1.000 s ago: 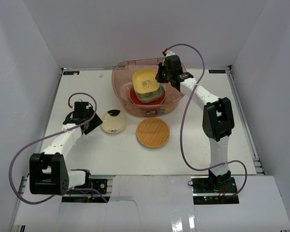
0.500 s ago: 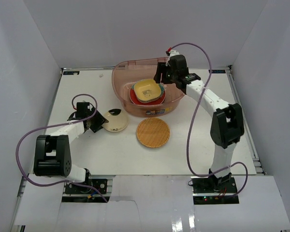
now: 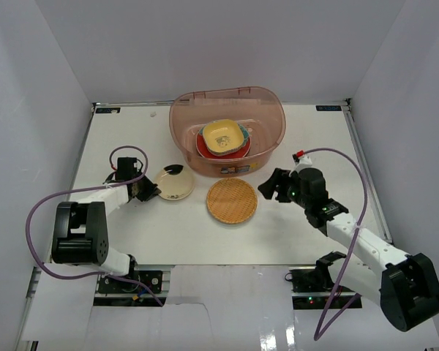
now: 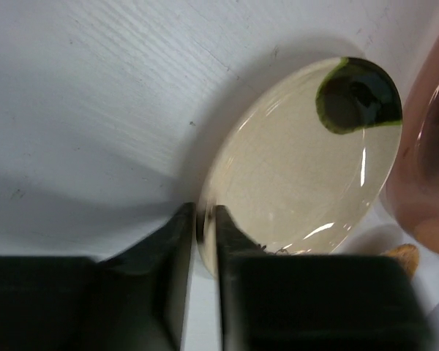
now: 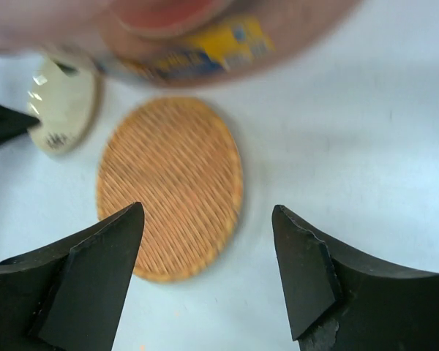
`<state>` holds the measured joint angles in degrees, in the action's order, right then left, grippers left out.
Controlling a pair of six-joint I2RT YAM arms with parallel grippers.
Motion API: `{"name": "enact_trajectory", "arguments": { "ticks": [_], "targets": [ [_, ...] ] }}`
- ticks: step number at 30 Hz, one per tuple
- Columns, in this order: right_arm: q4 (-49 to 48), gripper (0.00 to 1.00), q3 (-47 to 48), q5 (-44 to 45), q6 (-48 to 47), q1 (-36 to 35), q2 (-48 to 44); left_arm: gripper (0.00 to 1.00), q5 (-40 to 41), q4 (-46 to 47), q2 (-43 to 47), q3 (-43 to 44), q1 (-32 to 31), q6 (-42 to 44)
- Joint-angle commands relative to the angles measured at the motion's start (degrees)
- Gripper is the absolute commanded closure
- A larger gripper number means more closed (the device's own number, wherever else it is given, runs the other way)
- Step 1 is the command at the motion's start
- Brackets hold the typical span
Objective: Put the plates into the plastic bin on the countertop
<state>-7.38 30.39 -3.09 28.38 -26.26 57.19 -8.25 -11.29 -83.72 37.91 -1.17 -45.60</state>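
Note:
The plastic bin [image 3: 181,142] stands at the back of the countertop [image 3: 168,234], holding a yellow squarish plate [image 3: 221,134] stacked on a teal one and a red one [image 3: 205,149]. A cream round plate [image 3: 177,183] lies left of the bin, with a dark green patch [image 4: 357,95]. My left gripper [image 3: 148,191] is shut on its near left rim [image 4: 203,223]. The orange woven plate [image 3: 232,199] lies flat in front of the bin. My right gripper [image 3: 269,186] hangs open just to its right; in the right wrist view the orange plate [image 5: 172,186] lies ahead of the left finger [image 5: 95,270].
White walls close in the countertop on three sides. The bin's wall [image 4: 428,175] is close beside the cream plate [image 4: 300,183]. In the right wrist view the bin [image 5: 205,44] lies ahead and the cream plate [image 5: 62,110] at far left. Purple cables loop beside both arms.
My right gripper opened, left the yellow plate in the bin and swung back down beside the orange plate. My left gripper closed on the cream plate's rim.

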Motion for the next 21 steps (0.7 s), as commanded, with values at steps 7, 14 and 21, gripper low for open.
{"name": "enact_trajectory", "arguments": {
  "ticks": [7,14,21],
  "targets": [
    [-9.6,0.23,-10.3,-10.4,12.0,1.5,4.1,1.0,3.3,-1.9,10.4,-0.1,0.4,3.3],
    [-24.3,0.3,-13.1,-17.6,21.0,1.7,16.3,1.0,3.5,-13.5,27.9,3.4,0.4,7.5],
    [-31.1,0.42,-12.3,-18.4,24.8,1.7,26.1,1.0,7.4,-25.7,38.2,11.9,0.3,9.7]
  ]
}}
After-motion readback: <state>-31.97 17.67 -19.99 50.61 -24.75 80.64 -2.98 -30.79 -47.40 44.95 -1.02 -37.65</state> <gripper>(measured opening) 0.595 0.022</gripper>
